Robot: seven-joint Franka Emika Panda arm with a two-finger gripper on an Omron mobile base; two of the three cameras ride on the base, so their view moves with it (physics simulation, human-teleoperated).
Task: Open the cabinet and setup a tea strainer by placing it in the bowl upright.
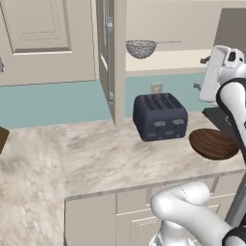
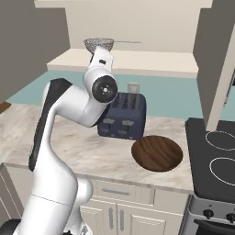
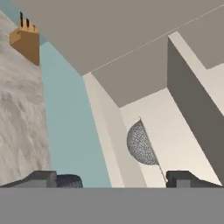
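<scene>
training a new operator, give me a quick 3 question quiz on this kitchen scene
1. True or false: the cabinet doors are open.
2. Where is the tea strainer right now? A) in the bowl B) on the cabinet shelf C) on the toaster
3. Fill in: the dark blue object beside the bowl on the counter is a ____.

Key:
1. True; the interior shelf is exposed.
2. B; it sits there, handle out to the side, with the gripper jaws spread wide, holding nothing.
3. Toaster.
</scene>
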